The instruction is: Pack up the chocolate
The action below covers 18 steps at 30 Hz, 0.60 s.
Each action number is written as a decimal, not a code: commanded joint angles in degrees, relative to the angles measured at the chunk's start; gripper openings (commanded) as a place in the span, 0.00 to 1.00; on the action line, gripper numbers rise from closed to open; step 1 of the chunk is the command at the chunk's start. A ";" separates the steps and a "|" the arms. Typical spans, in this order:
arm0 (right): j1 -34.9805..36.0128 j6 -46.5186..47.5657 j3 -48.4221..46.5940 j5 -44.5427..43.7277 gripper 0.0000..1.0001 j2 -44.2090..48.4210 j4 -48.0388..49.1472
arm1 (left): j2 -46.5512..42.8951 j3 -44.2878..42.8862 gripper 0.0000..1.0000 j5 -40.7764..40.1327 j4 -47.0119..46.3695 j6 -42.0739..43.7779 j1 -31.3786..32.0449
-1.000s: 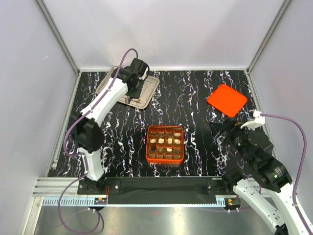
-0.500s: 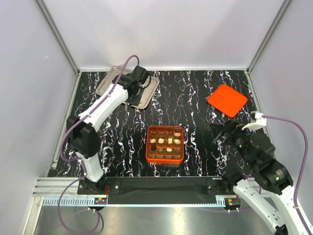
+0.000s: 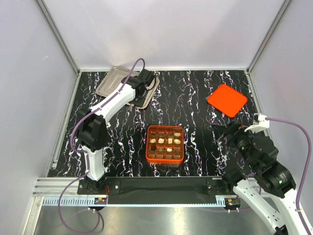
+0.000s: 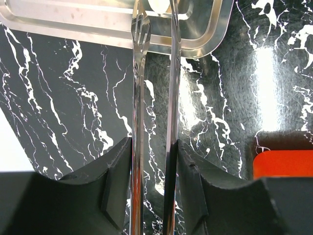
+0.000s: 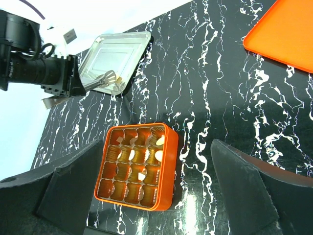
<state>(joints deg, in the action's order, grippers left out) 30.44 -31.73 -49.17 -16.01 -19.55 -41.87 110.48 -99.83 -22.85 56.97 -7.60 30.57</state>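
At the table's far left, the left fingers (image 4: 115,182) clamp steel tongs (image 4: 171,98), a cream chocolate (image 5: 112,76) at their far tips over the tray (image 5: 105,53); the right fingers (image 5: 73,188) hang spread apart, right of the orange box (image 5: 169,172).

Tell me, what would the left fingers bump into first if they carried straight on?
Likely the metal tray: the tongs in the left fingers reach over its rim; height above it unclear.

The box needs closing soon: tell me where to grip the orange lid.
Take the orange lid by its near corner, coming in low from the side of the right hand: it lies flat and thin, so probably only the rim offers a pinch.
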 commanded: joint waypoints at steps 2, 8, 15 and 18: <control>0.24 1.05 -1.63 -1.22 1.00 -0.31 1.26 | 2.02 -2.91 0.43 -2.11 -2.13 -0.23 -0.51; 0.24 1.40 -1.81 -1.57 1.00 -0.05 1.09 | 4.04 -3.53 0.43 -1.50 -2.74 0.12 -1.30; 0.24 1.40 -1.81 -1.83 1.00 0.30 0.65 | 4.31 -3.61 0.42 -1.06 -2.74 0.12 -1.48; 0.24 1.40 -1.81 -1.74 1.00 0.30 0.73 | 4.48 -3.62 0.40 -0.97 -2.48 0.30 -1.48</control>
<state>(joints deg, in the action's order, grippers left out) 30.44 -31.29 -49.17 -16.03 -19.55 -41.89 115.15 -100.92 -22.94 55.83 -7.53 29.28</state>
